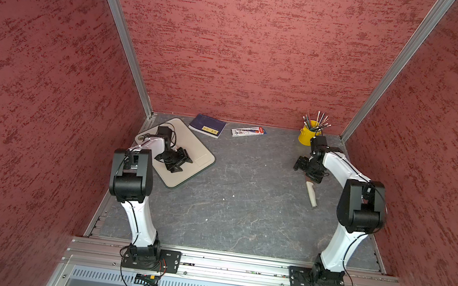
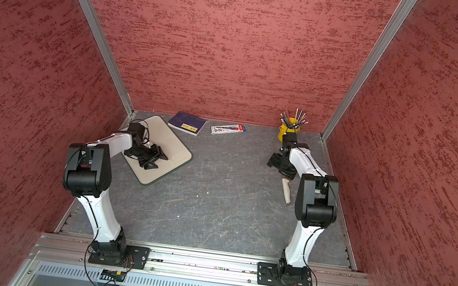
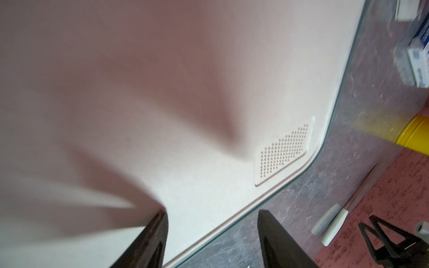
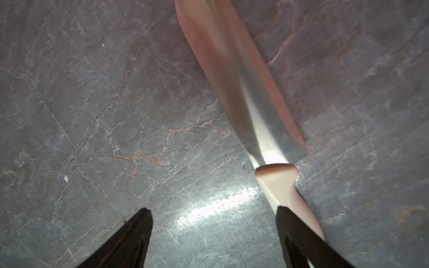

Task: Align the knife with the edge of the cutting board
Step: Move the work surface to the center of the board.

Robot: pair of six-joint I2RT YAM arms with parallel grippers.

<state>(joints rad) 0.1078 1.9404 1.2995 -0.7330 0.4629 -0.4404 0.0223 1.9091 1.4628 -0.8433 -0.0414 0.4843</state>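
Your knife (image 1: 312,194) is lying flat on the tabletop (image 1: 243,210) over on the right side, well apart from the cutting board (image 1: 192,142), so nothing's lined up yet. In both top views only the cream handle pokes out toward the front rail from under your right gripper (image 4: 213,210). The blade is mostly hidden by the arm. From the right wrist camera the jaws are spread wide with bare tabletop between them. The handle runs just beside one finger (image 4: 301,239) rather than between the two, and I can't tell if that finger is actually touching it.

Your left gripper (image 1: 182,164) hangs over the cutting board, near the corner with the dotted patch. Its jaws are apart too, with nothing in them. The board sits at the far left of the tabletop, turned at an angle to the walls, with its hole corner by the left wall.

A dark blue book (image 1: 207,124) lies just beside the board's far corner, with a flat white packet (image 1: 248,131) next to it. A yellow cup (image 1: 307,135) of pencils stands in the far right corner.
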